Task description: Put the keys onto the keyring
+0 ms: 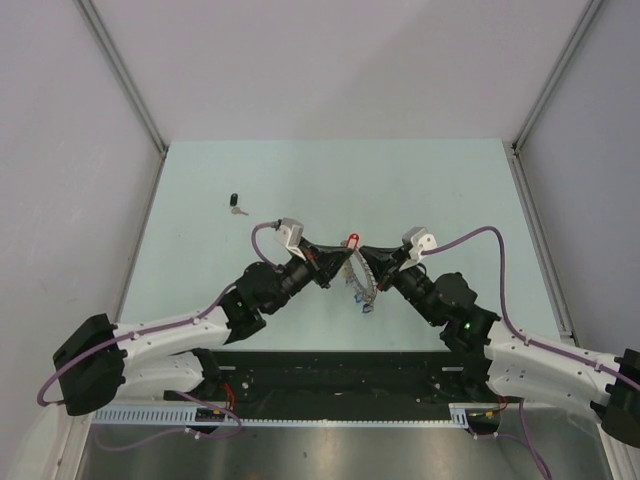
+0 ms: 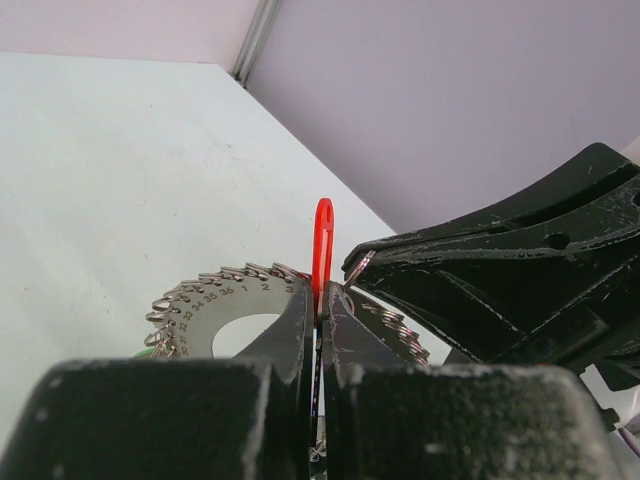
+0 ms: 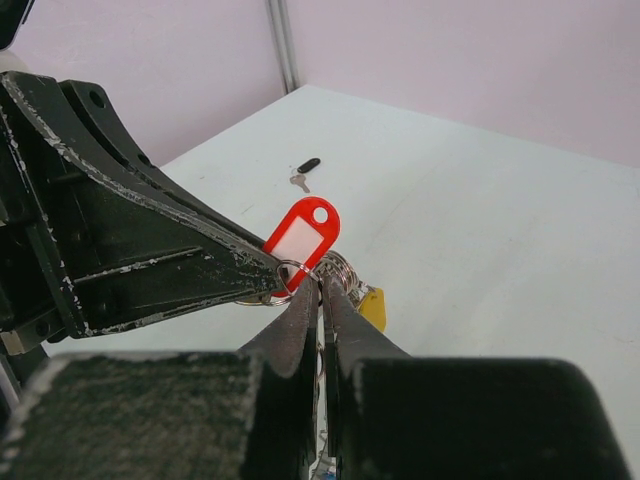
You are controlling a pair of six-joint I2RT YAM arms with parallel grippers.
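I count one keyring (image 2: 200, 320), a flat silver round plate with little rings all round its rim. I can read 34, 35, 36, 1 and 2 on it. It hangs over the middle of the bench (image 1: 450, 200), closer to the near edge.

My left gripper (image 2: 320, 300) is squeezed tight on one red key tag (image 3: 303, 236); its white window is blank. My right gripper (image 3: 320, 290) is pinched tight on the keyring's rim, touching that tag's ring. One yellow tag (image 3: 373, 308) hangs just beside. One black key (image 1: 236, 204) lies toward the far left corner.
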